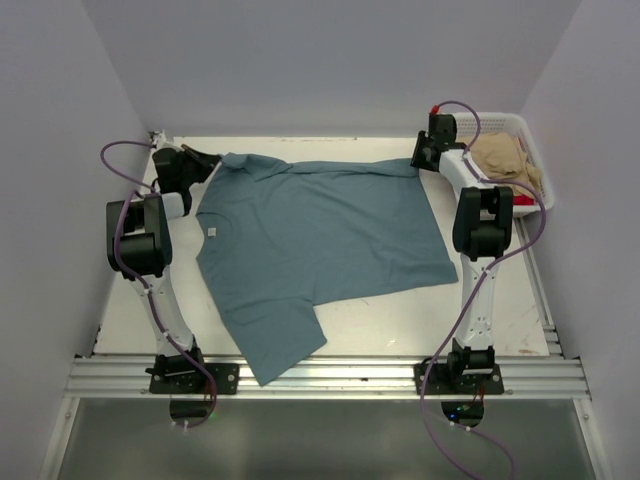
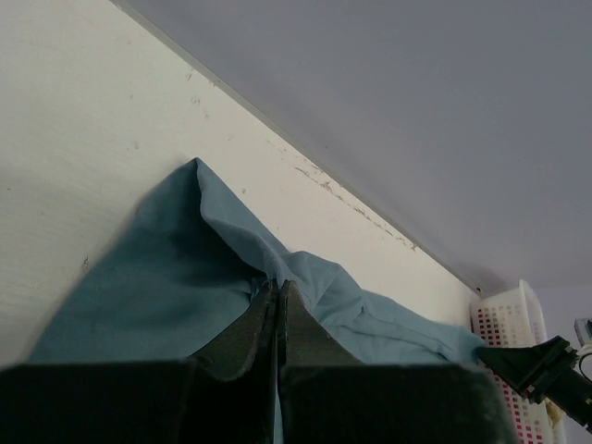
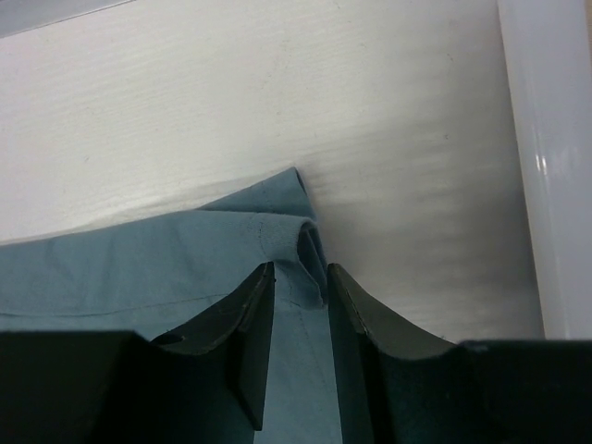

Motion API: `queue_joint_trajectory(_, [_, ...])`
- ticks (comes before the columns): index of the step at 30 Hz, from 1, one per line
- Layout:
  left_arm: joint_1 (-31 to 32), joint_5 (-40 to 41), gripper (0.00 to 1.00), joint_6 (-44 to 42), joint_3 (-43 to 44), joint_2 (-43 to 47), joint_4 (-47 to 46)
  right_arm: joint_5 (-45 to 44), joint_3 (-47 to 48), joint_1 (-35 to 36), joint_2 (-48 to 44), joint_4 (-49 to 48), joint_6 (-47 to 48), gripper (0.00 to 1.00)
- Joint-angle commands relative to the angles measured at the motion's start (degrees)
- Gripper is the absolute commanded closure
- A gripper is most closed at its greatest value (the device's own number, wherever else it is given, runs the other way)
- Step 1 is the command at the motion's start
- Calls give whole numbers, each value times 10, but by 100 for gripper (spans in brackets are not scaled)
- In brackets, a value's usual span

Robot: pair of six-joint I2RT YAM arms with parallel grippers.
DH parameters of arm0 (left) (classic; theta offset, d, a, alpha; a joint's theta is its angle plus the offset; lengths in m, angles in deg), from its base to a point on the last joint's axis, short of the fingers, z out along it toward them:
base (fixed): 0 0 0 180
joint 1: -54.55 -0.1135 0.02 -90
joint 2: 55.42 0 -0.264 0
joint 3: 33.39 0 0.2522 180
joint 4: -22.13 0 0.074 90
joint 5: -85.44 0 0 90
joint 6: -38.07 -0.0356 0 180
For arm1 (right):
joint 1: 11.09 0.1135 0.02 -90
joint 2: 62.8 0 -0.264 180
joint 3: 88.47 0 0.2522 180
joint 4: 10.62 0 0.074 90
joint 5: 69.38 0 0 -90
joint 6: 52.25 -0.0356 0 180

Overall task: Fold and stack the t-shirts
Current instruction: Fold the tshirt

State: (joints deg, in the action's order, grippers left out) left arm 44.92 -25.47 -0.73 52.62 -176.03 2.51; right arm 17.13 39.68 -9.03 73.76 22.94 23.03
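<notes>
Top view first: the teal t-shirt (image 1: 320, 240) lies spread flat on the white table (image 1: 480, 320). Its long axis runs left to right, with the neck opening on the left and the hem on the right. One sleeve points at the far left corner and the other at the near edge. The left gripper (image 1: 208, 160) is at that far sleeve, and the right gripper (image 1: 420, 160) is at the far hem corner. Just beside the right arm is a white mesh basket (image 1: 520, 125) with a tan shirt (image 1: 505, 158) bunched inside it. A sliver of red shirt (image 1: 530, 203) shows at its near end.

Left wrist cam: the jaws are clenched tight on a pinch of teal cloth, and the fabric rises into a ridge right at the fingertips (image 2: 264, 305). The basket and the other gripper are off to the right.

Right wrist cam: here the jaws are parted. A small rolled fold of the hem corner stands in the gap, closer to the right finger, and the fingers don't squeeze it. Past the corner there's bare table, with a glossy white strip (image 3: 546, 166) on the right. I can't tell what that strip is.
</notes>
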Motion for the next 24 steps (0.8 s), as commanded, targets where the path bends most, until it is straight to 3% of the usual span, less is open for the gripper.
queue_joint_trajectory(1, [-4,-9,100,-15,-7,33,-38,-8,10,-3,8,-2,7,66])
queue_joint_trajectory(15, [-5,-11,100,-15,-6,32,-37,1,5,-3,22,-6,1,69])
queue_joint_trajectory(16, [-4,-11,100,-16,-6,32,-37,1,4,-4,22,-6,2,71])
queue_joint_trajectory(20, [-4,-11,100,-15,-6,33,-37,3,0,-3,16,-9,1,100])
queue_joint_trajectory(24, [-4,-12,100,-18,-6,36,-37,1,-10,-3,-5,-16,3,100])
